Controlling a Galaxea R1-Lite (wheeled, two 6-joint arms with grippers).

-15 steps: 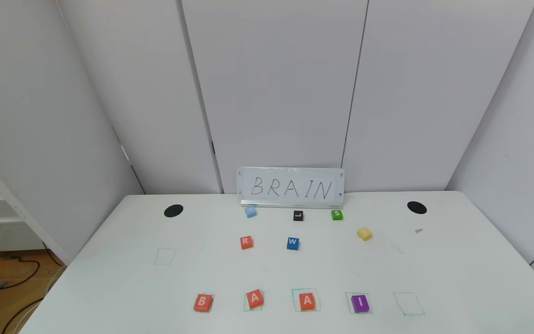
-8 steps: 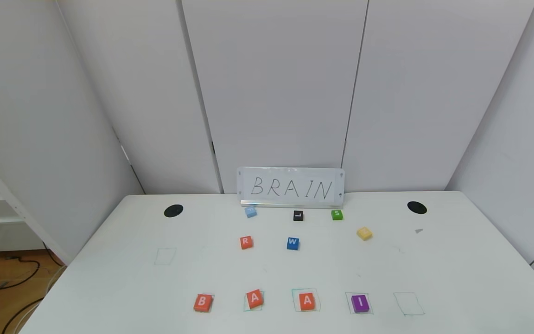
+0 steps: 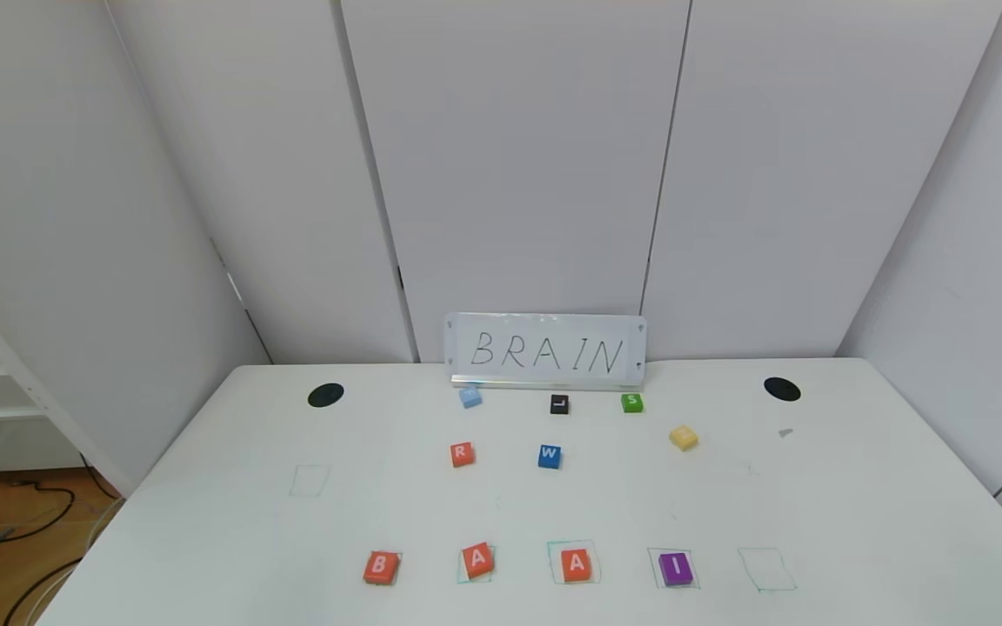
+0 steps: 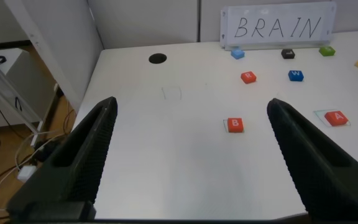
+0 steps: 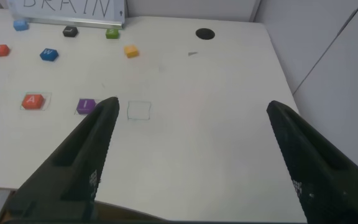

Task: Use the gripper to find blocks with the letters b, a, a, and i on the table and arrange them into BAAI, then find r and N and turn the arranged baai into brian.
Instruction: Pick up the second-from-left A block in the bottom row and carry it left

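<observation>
On the white table (image 3: 858, 522), a row near the front edge reads orange B (image 3: 380, 567), orange A (image 3: 477, 560), orange A (image 3: 577, 563), purple I (image 3: 675, 568). The orange-red R (image 3: 462, 454) lies mid-table, behind the first A. The pale yellow N (image 3: 684, 437) lies further back on the right. Neither gripper shows in the head view. My left gripper (image 4: 191, 104) is open and empty, above the table's front left, short of the B (image 4: 235, 124). My right gripper (image 5: 192, 106) is open and empty, above the front right, beside the I (image 5: 86, 106).
A blue W (image 3: 550, 456), black L (image 3: 559, 403), green S (image 3: 632, 402) and light blue block (image 3: 470, 396) lie toward the back. A BRAIN sign (image 3: 547, 351) stands at the far edge. An empty drawn square (image 3: 766, 569) lies right of the I, another (image 3: 309, 479) at mid left.
</observation>
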